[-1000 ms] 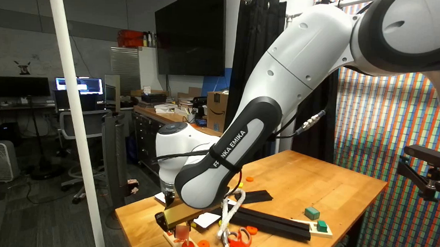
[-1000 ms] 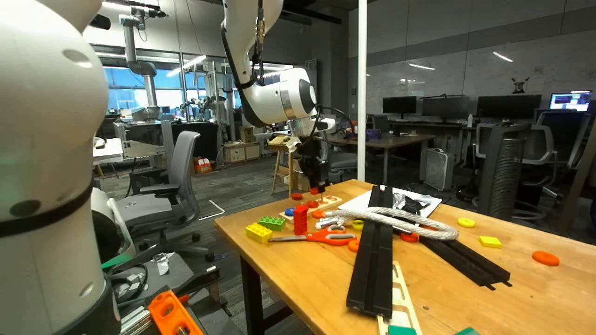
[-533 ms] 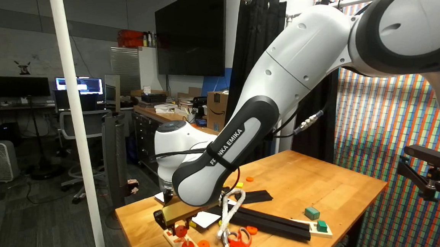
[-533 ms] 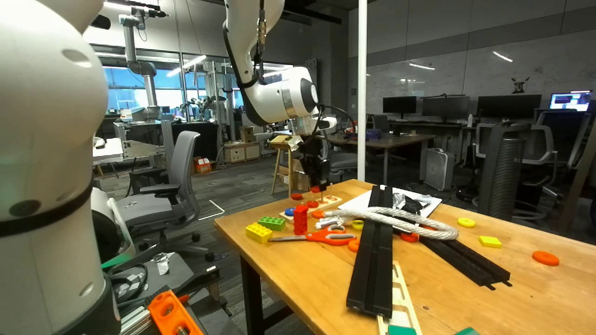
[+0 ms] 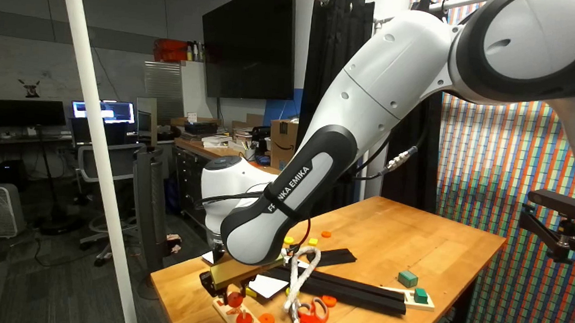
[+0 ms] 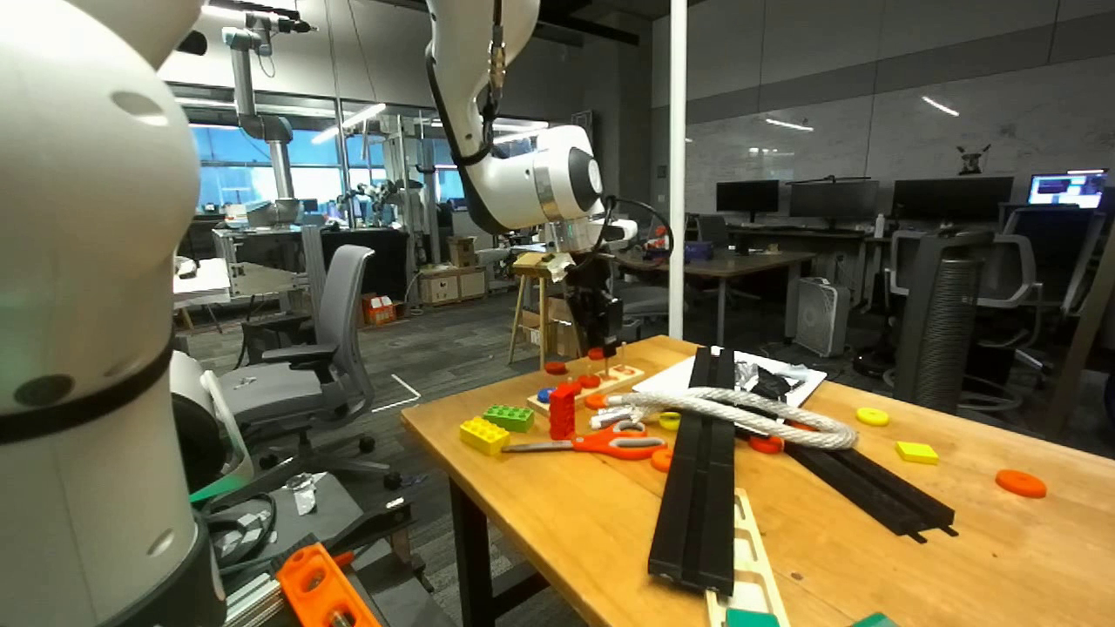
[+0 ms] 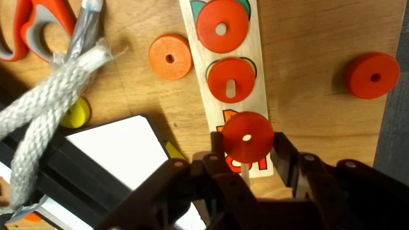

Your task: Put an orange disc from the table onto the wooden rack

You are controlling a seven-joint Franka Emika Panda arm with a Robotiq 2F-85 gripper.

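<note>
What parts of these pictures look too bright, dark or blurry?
In an exterior view, the windows glare and the back wall shows bright streaks; in an exterior view, the carpet is dim, the table well lit; in the wrist view, the white board is washed out, and the gripper looks dark and slightly blurry.

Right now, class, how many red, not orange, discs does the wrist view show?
4: held disc in the end effector, upper disc and lower disc on the pegged wooden rack, loose disc at picture right. More may be hidden.

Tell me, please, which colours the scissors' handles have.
The handles are orange-red outside and grey inside; the wrist view shows this best, though partly cut off.
</note>
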